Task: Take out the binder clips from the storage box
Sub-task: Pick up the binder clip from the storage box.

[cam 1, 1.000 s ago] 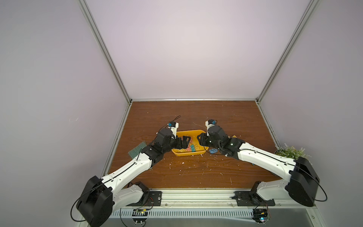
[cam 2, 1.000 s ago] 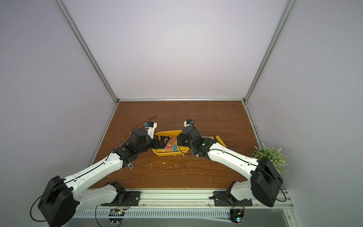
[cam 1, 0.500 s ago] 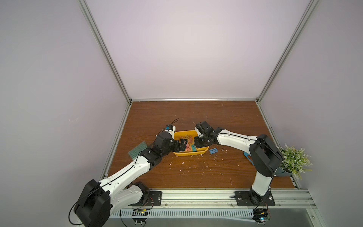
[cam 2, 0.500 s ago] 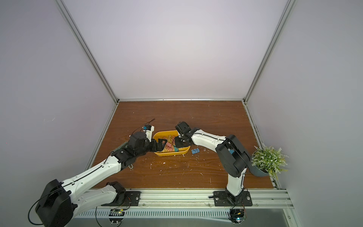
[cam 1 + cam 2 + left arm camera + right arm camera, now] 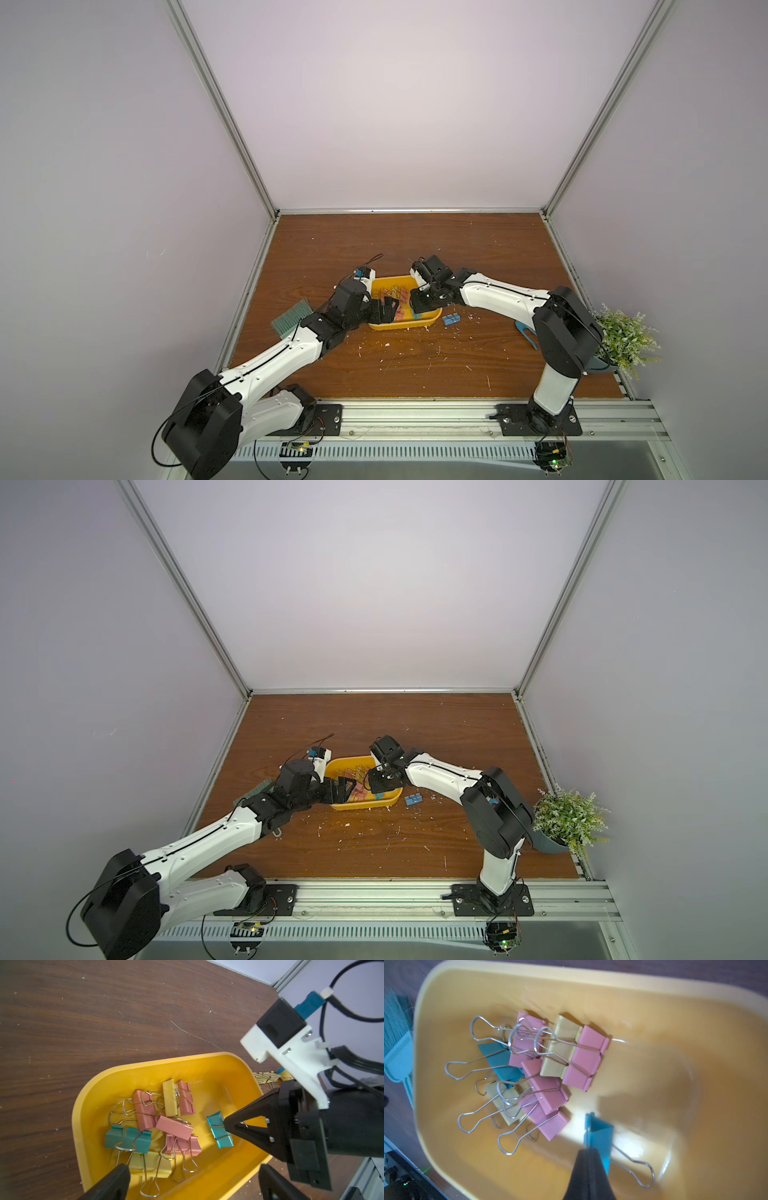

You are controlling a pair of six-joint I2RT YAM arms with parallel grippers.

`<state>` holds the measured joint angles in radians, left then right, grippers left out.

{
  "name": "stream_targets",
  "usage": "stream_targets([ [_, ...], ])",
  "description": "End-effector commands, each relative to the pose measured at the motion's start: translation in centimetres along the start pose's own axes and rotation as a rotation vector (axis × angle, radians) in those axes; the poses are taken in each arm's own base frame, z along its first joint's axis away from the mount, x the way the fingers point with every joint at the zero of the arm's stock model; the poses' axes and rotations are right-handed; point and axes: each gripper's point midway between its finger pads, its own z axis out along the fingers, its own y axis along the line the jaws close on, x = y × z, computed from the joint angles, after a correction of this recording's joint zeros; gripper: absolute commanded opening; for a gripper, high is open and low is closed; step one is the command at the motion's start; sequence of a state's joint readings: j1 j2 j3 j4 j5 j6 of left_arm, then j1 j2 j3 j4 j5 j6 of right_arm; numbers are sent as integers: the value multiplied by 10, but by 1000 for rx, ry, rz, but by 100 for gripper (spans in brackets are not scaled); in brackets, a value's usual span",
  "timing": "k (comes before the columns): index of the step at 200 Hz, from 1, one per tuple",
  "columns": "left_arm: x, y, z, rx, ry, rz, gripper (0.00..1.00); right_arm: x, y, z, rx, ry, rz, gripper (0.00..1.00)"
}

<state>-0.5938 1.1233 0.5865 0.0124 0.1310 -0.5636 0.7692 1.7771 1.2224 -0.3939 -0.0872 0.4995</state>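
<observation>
The yellow storage box (image 5: 390, 326) (image 5: 361, 806) sits mid-table. Several pink, yellow and teal binder clips (image 5: 164, 1118) (image 5: 546, 1068) lie piled inside it. My right gripper (image 5: 588, 1150) (image 5: 225, 1124) (image 5: 415, 309) reaches into the box's right end, shut on the wire handle of a lone teal clip (image 5: 599, 1134) (image 5: 219, 1132). My left gripper (image 5: 193, 1183) (image 5: 384, 309) is open, its fingers (image 5: 112, 1182) wide apart over the box's left end, holding nothing. A blue clip (image 5: 451, 319) (image 5: 413, 800) lies on the table right of the box. More yellow clips (image 5: 268, 1077) lie beyond the rim.
A green brush (image 5: 291, 318) lies left of the box beside my left arm. A blue garden fork (image 5: 525, 332) and a potted plant (image 5: 623, 336) are at the right edge. White scraps dot the wooden table (image 5: 415, 365) in front of the box.
My right gripper moved into the box's right end and closed on the teal clip's handle. My left gripper stayed open over the box, hardly moving.
</observation>
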Motion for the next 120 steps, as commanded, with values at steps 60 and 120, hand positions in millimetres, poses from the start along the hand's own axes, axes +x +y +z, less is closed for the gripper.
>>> stream_targets([
  [60,-46,-40,-9,66,-169,55,100,-40,5,-92,-74,-348,156,0],
  [120,-34,-52,-3,103,-121,72,100,-20,-34,-148,-91,-577,344,0],
])
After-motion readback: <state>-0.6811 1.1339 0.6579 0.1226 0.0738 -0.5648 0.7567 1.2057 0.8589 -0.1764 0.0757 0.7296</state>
